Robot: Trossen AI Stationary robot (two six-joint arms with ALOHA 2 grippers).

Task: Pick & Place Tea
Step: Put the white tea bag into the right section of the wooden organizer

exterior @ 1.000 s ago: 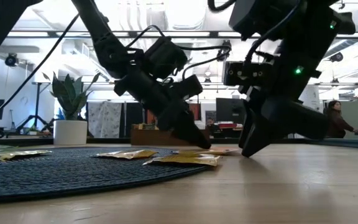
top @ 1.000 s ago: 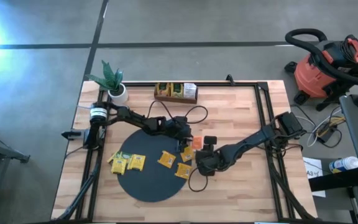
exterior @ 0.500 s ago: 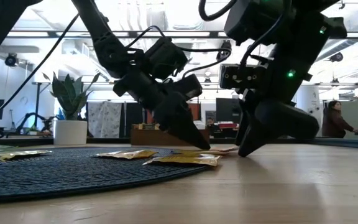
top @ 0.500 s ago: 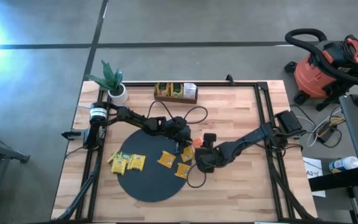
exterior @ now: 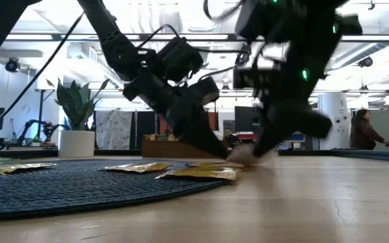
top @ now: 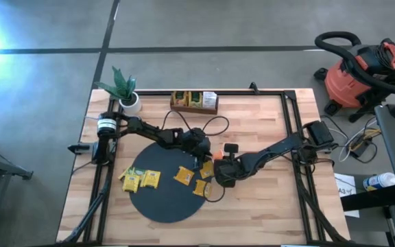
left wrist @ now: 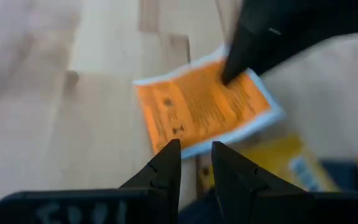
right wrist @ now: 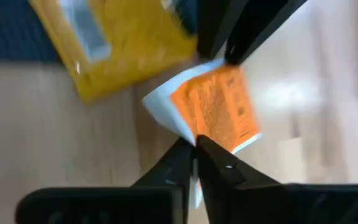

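Right tool (right wrist: 194, 144) moved in, now pinched on orange packet (right wrist: 219, 111) edge; left tool (left wrist: 194, 154) narrow, beside it

Orange packet (left wrist: 204, 106) tilted up off bare wood beside the mat's edge; yellow packets (top: 142, 180) on the mat.

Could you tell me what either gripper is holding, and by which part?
The right gripper pinches the orange tea packet by one corner; the left gripper holds nothing.

Wooden table (top: 266, 206), black mat (top: 160, 195), plant pot (top: 132, 103), tray (top: 194, 101)
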